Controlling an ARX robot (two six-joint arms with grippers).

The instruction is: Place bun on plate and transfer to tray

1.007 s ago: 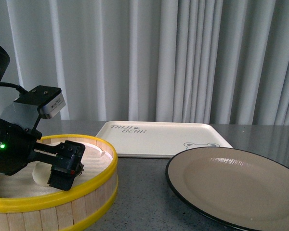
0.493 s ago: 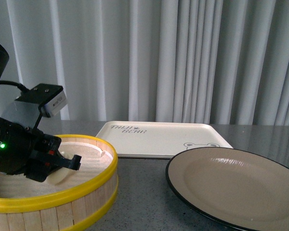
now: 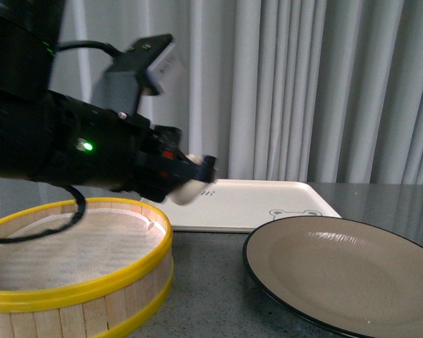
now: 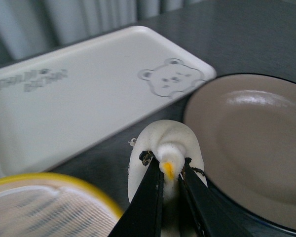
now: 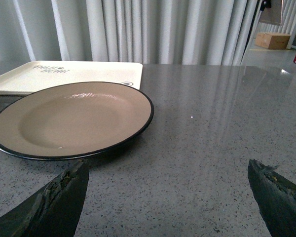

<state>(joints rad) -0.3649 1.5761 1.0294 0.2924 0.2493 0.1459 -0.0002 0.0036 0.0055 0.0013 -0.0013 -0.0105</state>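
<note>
**Bun held aloft, plate is the next stop**

At the far left the yellow-rimmed steamer basket [image 3: 77,246] sits on the grey tabletop [image 3: 211,282], and nothing shows on its liner. Above and just right of its rim, the left fingers [image 4: 148,202] are clenched on the bun [image 4: 165,148]. They pinch its pleated crown on either side of the yellow dot, hard enough that the dough looks squeezed. In the front view the bun [image 3: 189,190] hangs in the air, clear of the basket and short of the plate. In the left wrist view it is above the dark strip of tabletop between basket, tray and plate.

Behind it lies the tray [image 3: 247,201], bare, with its bear face towards the plate. Further right the plate [image 3: 338,274] rests on the tabletop with nothing in it. The right fingers [image 5: 59,202] are spread wide and grip nothing, low over the tabletop facing the plate's rim.

The step in hand appears to be carrying the bun to the plate. The next move probably calls for:
- travelling further right until the bun is over the beige centre;
- lowering until the base touches;
- only then releasing, since soft dough may cling to the fingers.

The plate's move to the tray is not yet begun.
</note>
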